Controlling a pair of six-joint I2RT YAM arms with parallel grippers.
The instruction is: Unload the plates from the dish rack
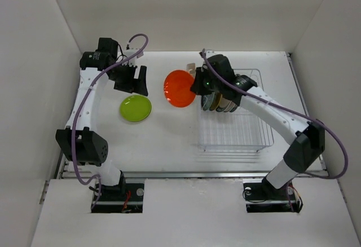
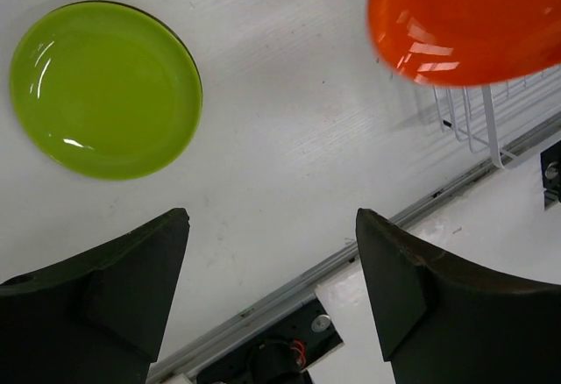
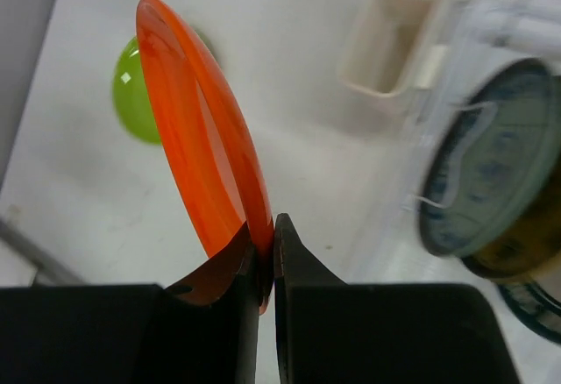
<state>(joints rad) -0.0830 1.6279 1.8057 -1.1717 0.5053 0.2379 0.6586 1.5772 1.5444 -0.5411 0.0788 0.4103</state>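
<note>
As I scan from left: left claw (image 1: 134,84) jaws apart, empty, just behind lime green plate (image 1: 135,108) lying flat on tabletop (image 1: 169,140). Orange plate (image 1: 179,88) in midair, rim clamped by right claw (image 3: 266,237), just left of dish rack (image 1: 248,140). I judge set-down spot lies left of right claw, beside green one. Remaining plates (image 1: 220,101) upright in rack.

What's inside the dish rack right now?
Several plates stand on edge at the dish rack's far end, with a teal patterned plate foremost. The right arm covers part of them from above, so their count is unclear.
</note>
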